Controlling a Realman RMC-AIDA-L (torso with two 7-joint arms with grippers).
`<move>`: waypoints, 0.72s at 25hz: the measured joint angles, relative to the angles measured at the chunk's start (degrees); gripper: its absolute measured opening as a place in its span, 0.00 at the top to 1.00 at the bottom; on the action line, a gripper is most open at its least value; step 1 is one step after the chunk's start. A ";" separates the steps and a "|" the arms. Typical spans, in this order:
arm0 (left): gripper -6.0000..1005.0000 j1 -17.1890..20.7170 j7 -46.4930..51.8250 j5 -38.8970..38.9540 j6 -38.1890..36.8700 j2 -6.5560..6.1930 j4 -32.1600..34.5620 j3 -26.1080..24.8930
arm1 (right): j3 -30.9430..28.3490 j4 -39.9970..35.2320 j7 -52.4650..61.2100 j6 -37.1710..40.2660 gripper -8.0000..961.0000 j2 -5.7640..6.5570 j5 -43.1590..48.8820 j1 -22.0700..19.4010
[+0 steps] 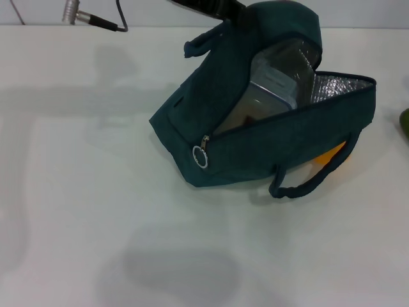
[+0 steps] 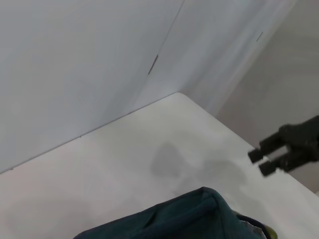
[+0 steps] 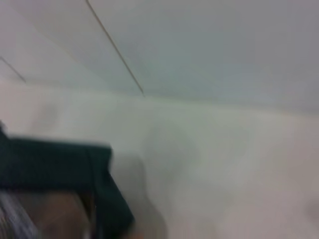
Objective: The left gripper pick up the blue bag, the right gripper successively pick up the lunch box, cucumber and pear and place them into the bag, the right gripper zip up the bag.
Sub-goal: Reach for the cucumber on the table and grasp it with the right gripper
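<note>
Keeping the mouth of the blue bag (image 1: 223, 121) held wide is judged the main requirement for the step in hand, the loading of the cucumber. The opening should face the right side, and the lowered flap should stay clear of the entry path. The bag sits on the white table (image 1: 96, 192) at upper centre of the head view, tipped, with its top raised and its zip undone. The silver lining (image 1: 339, 86) is exposed. A lunch box (image 1: 275, 89) lies inside, tilted against the rear wall, so the next piece is best fed in front of it, along the length of the opening. The zipper pull ring (image 1: 201, 157) hangs at the near corner, and one carry handle (image 1: 307, 185) droops onto the table. A yellow-orange item (image 1: 331, 156) shows under the flap; it risks being dragged if the bag shifts. A green item (image 1: 404, 123) lies at the table's right edge, apart from the bag. The left gripper (image 1: 214, 7) meets the bag's top and is clamped there. The right gripper (image 2: 263, 162) is moving close beside the bag, jaws parted and holding nothing.
</note>
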State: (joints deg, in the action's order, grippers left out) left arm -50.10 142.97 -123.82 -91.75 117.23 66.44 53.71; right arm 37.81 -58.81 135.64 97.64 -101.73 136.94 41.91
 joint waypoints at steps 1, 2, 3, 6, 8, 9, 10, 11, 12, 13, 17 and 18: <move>0.95 -0.01 -0.03 0.00 0.00 0.00 0.00 -0.05 | 0.02 0.63 0.31 0.31 0.65 -0.31 2.73 0.85; 0.95 -0.04 -0.06 0.00 0.00 -0.01 0.00 -0.09 | 0.08 1.57 0.40 0.50 0.61 -0.88 6.03 1.72; 0.95 -0.11 -0.08 -0.01 0.00 -0.03 -0.01 -0.12 | 0.07 2.21 0.41 0.45 0.56 -1.41 8.53 2.41; 0.95 -0.21 -0.10 -0.02 -0.01 -0.06 -0.06 -0.16 | 0.71 3.68 0.20 -0.48 0.43 -3.96 15.53 3.78; 0.95 -0.21 -0.11 -0.02 -0.01 -0.04 -0.07 -0.07 | 2.54 3.80 0.12 -1.90 0.35 -5.42 17.94 3.96; 0.95 -0.16 -0.13 -0.02 -0.01 -0.02 -0.08 -0.02 | 3.89 3.86 0.12 -2.83 0.32 -6.07 18.76 3.86; 0.95 -0.10 -0.15 -0.02 -0.01 0.00 -0.09 0.01 | 5.57 4.08 0.13 -4.14 0.28 -6.88 19.56 3.67; 0.95 -0.02 -0.17 -0.02 -0.01 0.02 -0.09 0.03 | 5.91 4.23 0.14 -4.60 0.18 -7.12 19.89 3.66; 0.95 0.05 -0.19 -0.02 -0.01 0.02 -0.09 0.03 | 6.30 4.54 0.16 -5.22 0.09 -7.46 20.45 3.65; 0.95 0.06 -0.20 -0.02 -0.01 0.02 -0.10 0.03 | 6.74 4.96 0.18 -5.91 0.09 -7.85 21.23 3.69; 0.95 -0.15 -0.28 -0.02 -0.01 0.02 -0.54 0.07 | 7.54 6.03 0.31 -7.26 0.09 -9.16 25.67 4.31; 0.95 -0.18 -0.30 -0.02 -0.01 0.01 -0.62 0.08 | 7.57 6.02 0.33 -7.43 0.09 -9.52 27.14 4.55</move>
State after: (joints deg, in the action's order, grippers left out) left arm -50.28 142.67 -123.84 -91.75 117.24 65.82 53.78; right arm 45.37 -52.79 135.97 90.20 -111.25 164.08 46.46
